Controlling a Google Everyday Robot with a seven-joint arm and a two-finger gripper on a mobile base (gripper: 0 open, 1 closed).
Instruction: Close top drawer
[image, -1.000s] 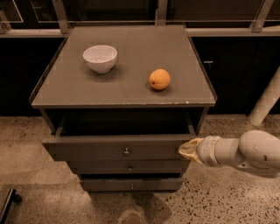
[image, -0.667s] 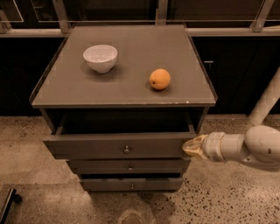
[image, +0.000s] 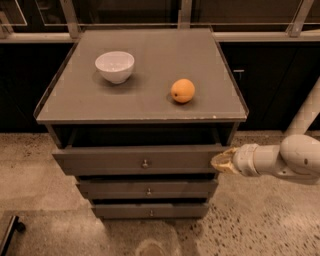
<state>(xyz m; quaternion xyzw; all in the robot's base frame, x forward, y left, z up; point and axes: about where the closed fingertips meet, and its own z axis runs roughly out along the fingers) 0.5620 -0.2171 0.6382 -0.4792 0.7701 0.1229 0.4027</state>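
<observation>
Against the view of a second ago, the top drawer (image: 110, 161) is seen to sit further into the cabinet, and the dark gap behind its front is narrower. The gripper (image: 223, 161) is found nearer the cabinet, its tip pressed on the near end of that front, with the knob (image: 145, 163) well beyond the tip. The push is therefore judged to be working. The drawer is not yet flush, though, so the closing is taken as partly done. The gripper is closed, and only a pale, blunt tip is shown. The exact contact spot is masked by that tip, the arm (image: 280, 159) is cut off behind the gripper, and the drawer's inside is lost in shadow. Above the gripper, a bowl (image: 115, 66) and an orange (image: 183, 90) are seen resting on the cabinet top (image: 150, 45).
</observation>
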